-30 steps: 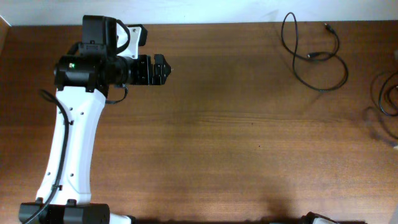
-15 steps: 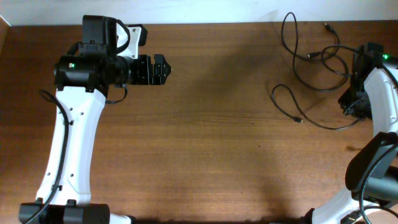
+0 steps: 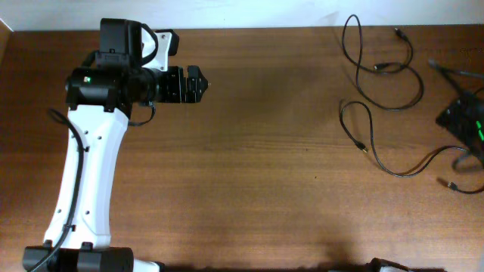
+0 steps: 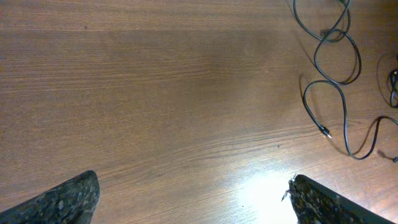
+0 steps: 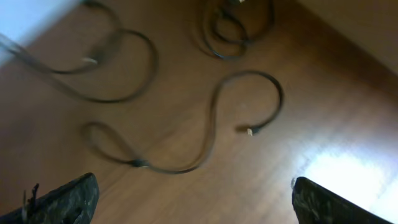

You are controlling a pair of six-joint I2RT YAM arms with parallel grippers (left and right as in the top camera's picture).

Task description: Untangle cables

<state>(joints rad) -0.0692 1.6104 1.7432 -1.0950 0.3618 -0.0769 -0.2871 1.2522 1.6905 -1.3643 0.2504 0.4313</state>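
Thin black cables lie apart on the right of the wooden table. One cable loops at the far right. A second cable snakes below it, and also shows as an S-shaped cable with a small plug. My right gripper hangs open above this cable with nothing between its fingers; overhead it is a blurred dark shape at the right edge. My left gripper stands open at the far left over bare wood, away from every cable. Both cables sit at the upper right of the left wrist view.
The left arm's white link runs down the left side of the table. A pale wall strip borders the far edge. More blurred cable loops lie at the upper left of the right wrist view.
The right gripper opened and let go of the second cable, which now lies stretched out lower on the table. The right arm swung back toward the right edge. The left arm has not moved.
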